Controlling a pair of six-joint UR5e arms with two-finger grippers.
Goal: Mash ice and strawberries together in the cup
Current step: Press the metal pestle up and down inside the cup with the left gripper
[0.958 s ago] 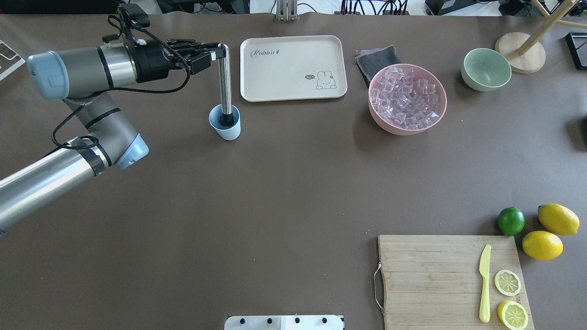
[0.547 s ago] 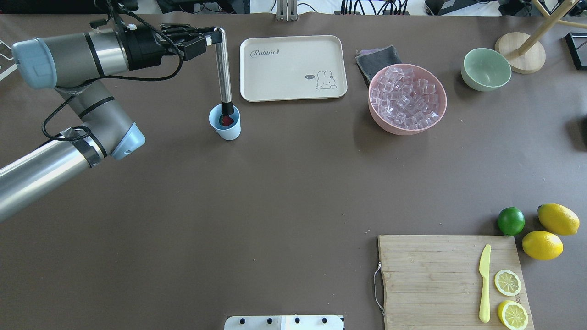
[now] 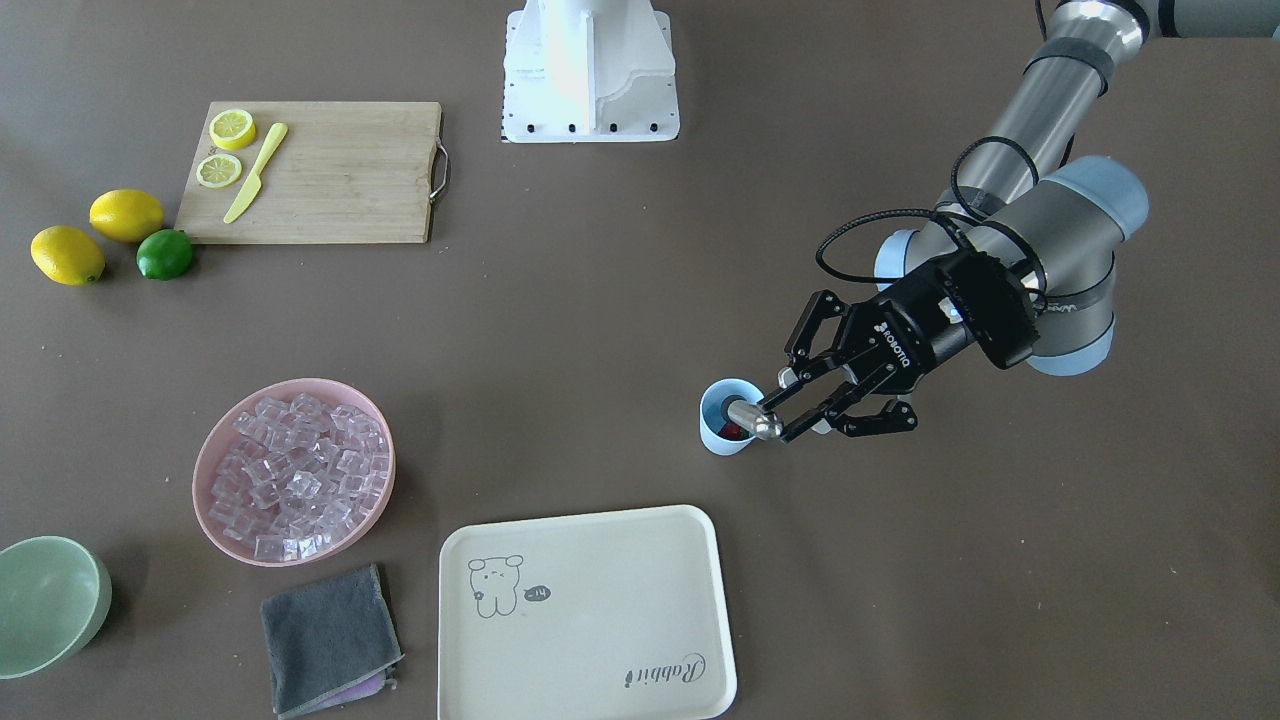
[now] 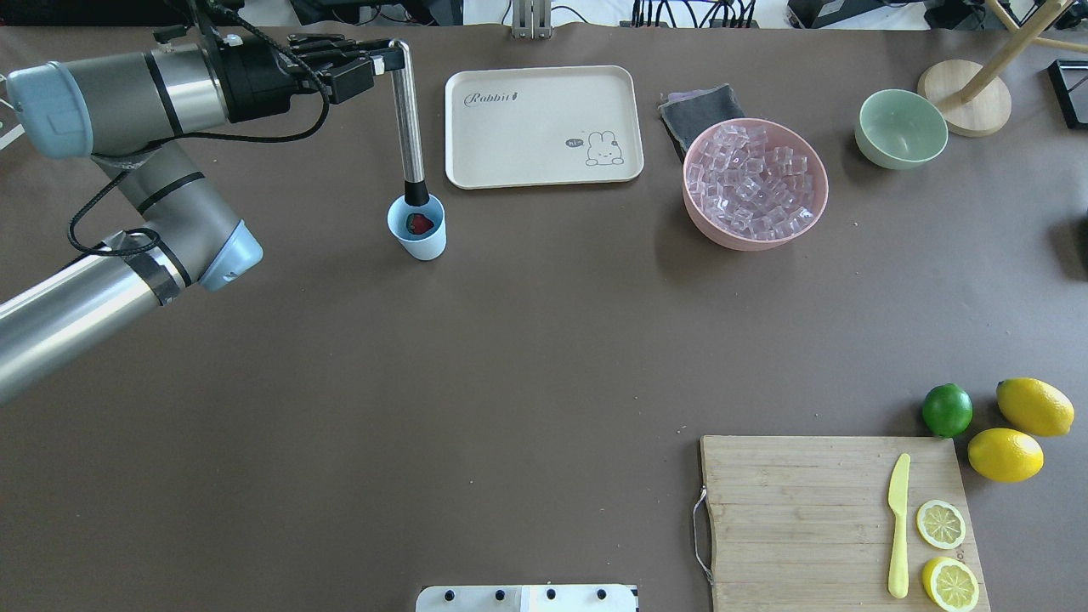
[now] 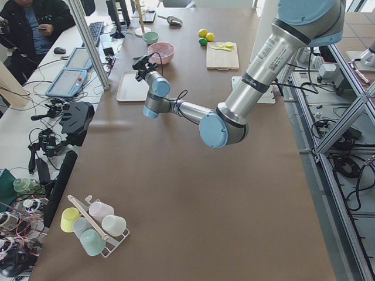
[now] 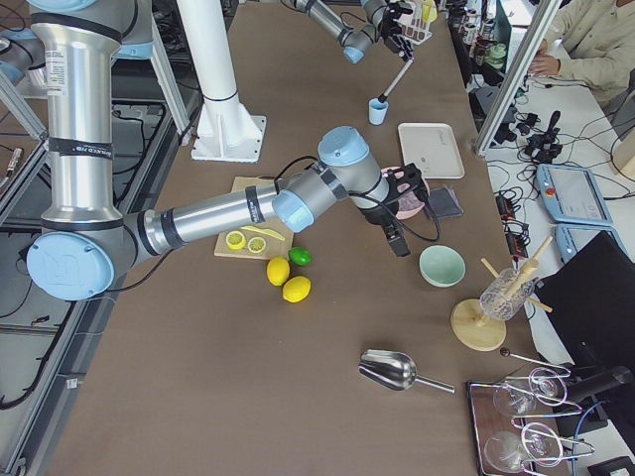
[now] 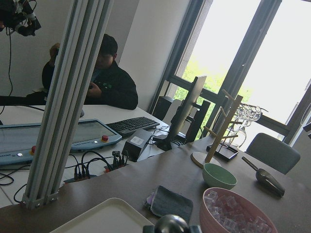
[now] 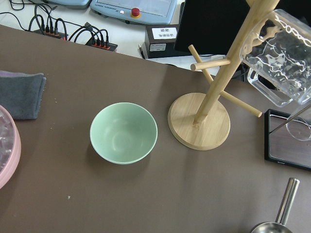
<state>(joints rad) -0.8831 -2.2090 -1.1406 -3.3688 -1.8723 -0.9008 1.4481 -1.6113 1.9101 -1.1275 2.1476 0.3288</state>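
Observation:
The pale-blue cup [image 4: 416, 228] [image 3: 724, 418] stands left of the tray. A red strawberry [image 4: 422, 223] [image 3: 736, 432] lies inside it. I cannot make out any ice in the cup. A pile of clear ice [image 4: 755, 183] [image 3: 296, 478] fills the pink bowl [image 4: 705, 223]. My left gripper [image 4: 387, 61] [image 3: 786, 414] is shut on the top of a steel muddler [image 4: 408, 119], whose black tip hangs at the cup's rim. My right gripper [image 6: 395, 230] shows only in the exterior right view, above the pink bowl's near side; it is open.
A cream tray [image 4: 544, 126] lies behind the cup, with a grey cloth [image 4: 702, 110] and a green bowl [image 4: 901, 129] further right. A cutting board [image 4: 837, 523] holds a yellow knife and lemon halves; a lime and two lemons sit beside it.
My left gripper has risen with the muddler. The black tip has come up from deep in the cup to its rim, uncovering the strawberry.

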